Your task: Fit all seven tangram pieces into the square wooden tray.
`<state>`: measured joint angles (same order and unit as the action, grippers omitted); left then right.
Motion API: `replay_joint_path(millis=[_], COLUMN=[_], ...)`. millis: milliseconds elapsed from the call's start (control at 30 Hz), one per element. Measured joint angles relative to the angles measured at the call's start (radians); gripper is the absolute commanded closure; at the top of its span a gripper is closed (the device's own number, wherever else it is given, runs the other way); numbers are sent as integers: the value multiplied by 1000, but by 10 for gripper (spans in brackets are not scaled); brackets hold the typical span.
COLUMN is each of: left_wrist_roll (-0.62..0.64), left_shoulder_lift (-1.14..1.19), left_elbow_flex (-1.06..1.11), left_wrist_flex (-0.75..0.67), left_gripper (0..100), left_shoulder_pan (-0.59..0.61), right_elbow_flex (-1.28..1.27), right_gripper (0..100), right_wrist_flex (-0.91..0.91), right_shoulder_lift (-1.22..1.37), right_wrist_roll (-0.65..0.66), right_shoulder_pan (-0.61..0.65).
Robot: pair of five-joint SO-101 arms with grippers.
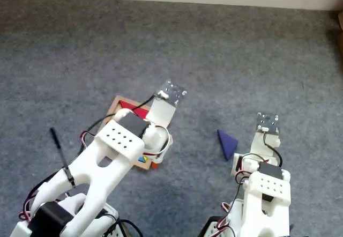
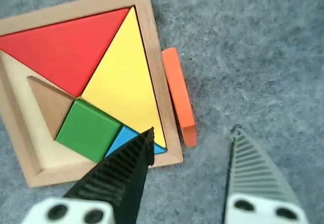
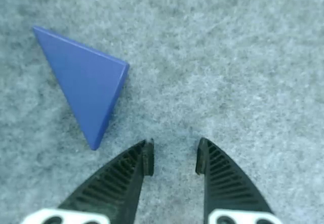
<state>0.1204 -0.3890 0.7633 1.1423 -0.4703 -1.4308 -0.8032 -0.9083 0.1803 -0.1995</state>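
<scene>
high: overhead, far, facing down | wrists: close, facing down | tray shared by high, left wrist

Two white plastic robot arms. Left arm: flat shell w/ eight round holes, black motor block, red, black & white wires. Right arm: same white shell w/ holes, thin black cable. Left gripper: one black ribbed finger, one pale grey finger. Right gripper: both fingers black, ribbed, on white mounts.

Left arm moves above the table, right arm rests on it, jaws parted (left wider).
</scene>
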Motion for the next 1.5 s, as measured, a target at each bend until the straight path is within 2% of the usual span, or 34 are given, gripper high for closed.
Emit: replay_joint_path(millis=[167,300,400,567,800,967,1200,1500], left_wrist_roll=[3,5,6,8,5,-3,-104,-133], left_shoulder_lift=[160,316,367,341,115,26,21,81], left_elbow_flex=[0,-71,-127,-132,-132,-132,-130,-91], left_wrist_flex=[-61,-66,-72,-71,0,17,17,-92], left_gripper=[795,903,944,981,986,983,982,982], left_shoulder_pan=[-2,-2,-3,-5,9,137,315,341], right_elbow_flex=[0,0,0,0,0,0,0,0], right_gripper=[853,853,853,853,853,853,853,853], right_wrist_flex=[0,0,0,0,0,0,0,0], right_shoulder_lift=[0,0,0,0,0,0,0,0], right_wrist_roll=[0,0,0,0,0,0,0,0], right_shoulder_pan=[0,0,0,0,0,0,0,0])
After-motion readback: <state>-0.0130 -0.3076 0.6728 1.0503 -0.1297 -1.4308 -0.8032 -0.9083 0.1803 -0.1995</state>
